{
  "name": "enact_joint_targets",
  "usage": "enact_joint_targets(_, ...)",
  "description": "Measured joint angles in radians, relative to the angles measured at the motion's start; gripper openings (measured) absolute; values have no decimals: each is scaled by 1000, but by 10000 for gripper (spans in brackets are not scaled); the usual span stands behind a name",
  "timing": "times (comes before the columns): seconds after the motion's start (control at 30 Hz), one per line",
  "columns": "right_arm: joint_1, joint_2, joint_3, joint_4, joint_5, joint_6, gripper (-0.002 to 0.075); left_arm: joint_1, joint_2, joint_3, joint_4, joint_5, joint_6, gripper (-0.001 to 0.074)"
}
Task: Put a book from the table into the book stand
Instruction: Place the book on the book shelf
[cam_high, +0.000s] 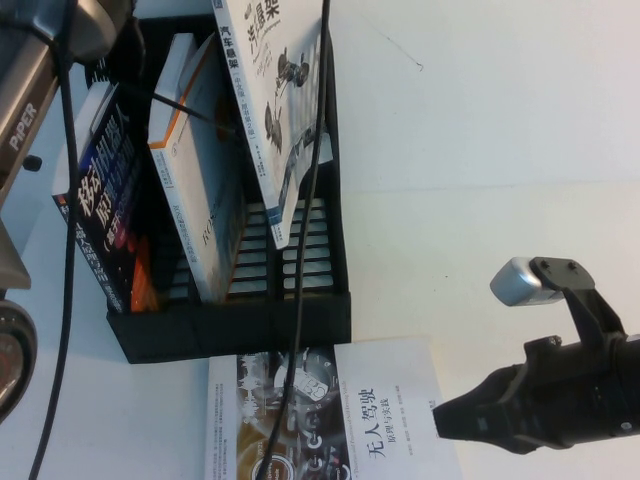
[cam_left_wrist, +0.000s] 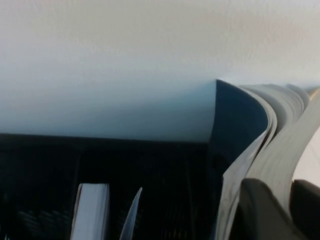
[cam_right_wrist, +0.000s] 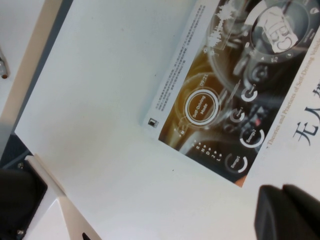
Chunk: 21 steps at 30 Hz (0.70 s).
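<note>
The book (cam_high: 275, 110), pale grey-white with a car-chassis drawing and a teal strip, stands tilted with its lower end inside the right compartment of the black book stand (cam_high: 230, 325). In the left wrist view my left gripper (cam_left_wrist: 287, 192) is shut on the book's (cam_left_wrist: 280, 130) page edge, above the stand (cam_left_wrist: 150, 180). The left gripper itself is out of the high view. My right gripper (cam_high: 440, 420) is shut and empty, low over the white table (cam_high: 480, 130) at the front right. It also shows in the right wrist view (cam_right_wrist: 285, 212).
A dark-covered book (cam_high: 100, 200) fills the left compartment and an orange-edged white book (cam_high: 195, 170) the middle one. A half-dark-photo, half-white book (cam_high: 330, 420) lies flat in front of the stand, just left of my right gripper. A black cable (cam_high: 300, 300) hangs across the stand.
</note>
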Motion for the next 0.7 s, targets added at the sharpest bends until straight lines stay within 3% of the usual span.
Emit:
enact_joint_targets(0.17,0,0,0,0,10,-1,0,0,0,0,-31,31,0,108)
enact_joint_targets(0.43,0,0,0,0,12,-7,0,0,20,10,-124,35,0,367)
enact_joint_targets(0.6,0,0,0,0,18,-13,0,0,16,10,-117,39,34,391)
enact_joint_targets(0.7,0,-1,0,0,18,-21,0,0,-9,10,-96,39,52,326)
